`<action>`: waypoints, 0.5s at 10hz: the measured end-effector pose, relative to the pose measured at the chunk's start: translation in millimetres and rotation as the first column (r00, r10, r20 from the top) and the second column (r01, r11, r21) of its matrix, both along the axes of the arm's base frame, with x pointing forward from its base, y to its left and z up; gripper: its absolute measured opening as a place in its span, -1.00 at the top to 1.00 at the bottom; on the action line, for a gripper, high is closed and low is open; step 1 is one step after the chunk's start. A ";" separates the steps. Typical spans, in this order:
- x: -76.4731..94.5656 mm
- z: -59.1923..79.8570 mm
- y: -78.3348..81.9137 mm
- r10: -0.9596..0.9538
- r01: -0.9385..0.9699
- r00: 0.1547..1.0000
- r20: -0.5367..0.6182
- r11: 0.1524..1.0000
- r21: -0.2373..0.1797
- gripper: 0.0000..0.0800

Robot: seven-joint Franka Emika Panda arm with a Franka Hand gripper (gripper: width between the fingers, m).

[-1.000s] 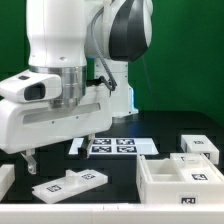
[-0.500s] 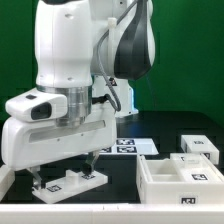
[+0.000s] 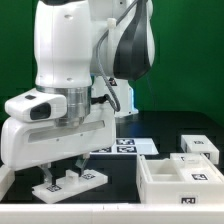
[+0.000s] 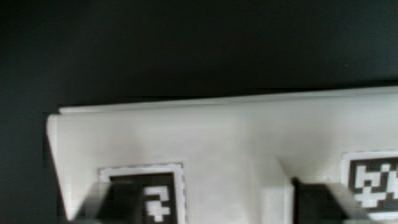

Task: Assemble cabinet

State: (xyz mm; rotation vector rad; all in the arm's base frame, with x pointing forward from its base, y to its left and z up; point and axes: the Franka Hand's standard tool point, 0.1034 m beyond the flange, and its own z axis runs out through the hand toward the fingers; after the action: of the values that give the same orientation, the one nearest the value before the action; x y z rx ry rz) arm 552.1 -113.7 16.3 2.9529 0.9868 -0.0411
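Cabinet panel (image 3: 90, 180) lies on the bench (image 3: 120, 203), lower left of frame; my claw (image 3: 62, 171) stands narrow on it, but I cannot tell if it grips.

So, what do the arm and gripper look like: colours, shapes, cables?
The arm is glossy white with rounded segments, a black cap on its upper joint and a grey ribbed ring at the wrist. A thin grey cable runs beside it. The gripper has a boxy white body and two dark fingers.
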 end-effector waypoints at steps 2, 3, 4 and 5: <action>0.0 0.0 0.0 0.000 0.000 1.000 0.000 1.000 0.000 0.84; 0.1 0.1 0.0 0.000 0.000 1.000 0.000 1.000 0.000 0.84; -1.1 2.6 1.6 0.075 -0.075 0.997 -0.006 0.997 -0.006 0.84; -3.8 8.3 3.5 0.148 -0.148 0.989 -0.013 0.989 -0.011 0.84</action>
State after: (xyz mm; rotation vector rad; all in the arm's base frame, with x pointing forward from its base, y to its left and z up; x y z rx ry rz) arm 548.3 -110.3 24.6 2.8622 1.2003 -0.0608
